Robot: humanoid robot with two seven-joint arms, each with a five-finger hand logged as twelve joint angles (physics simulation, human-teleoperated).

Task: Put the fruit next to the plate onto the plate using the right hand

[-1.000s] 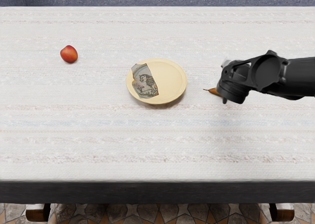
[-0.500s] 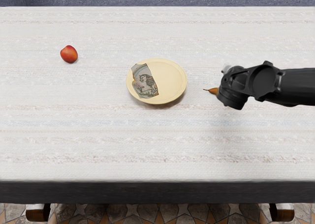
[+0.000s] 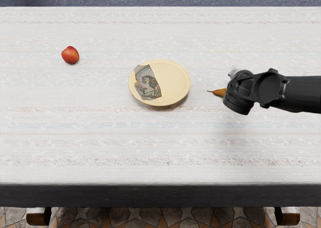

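Task early: small orange stemmed fruit (image 3: 218,92) lies on the white tabletop (image 3: 150,138) just beside the black right hand (image 3: 239,93), grip indiscernible; round yellow plate (image 3: 176,79) beyond it holds no fruit.

Layout of the bench (image 3: 160,153). The right robot hand (image 3: 241,91) is shown over the right part of the bench, its arm entering from the right edge. The near fruit (image 3: 219,92) lies on the bench just left of the robot hand and is partly hidden by it; contact cannot be told. The plate (image 3: 175,80) is set farther left, near this fruit but apart from it, so that the fruit lies between plate and robot hand. The far fruit (image 3: 70,54) is placed well to the left of the robot hand, beyond the plate and somewhat behind it.
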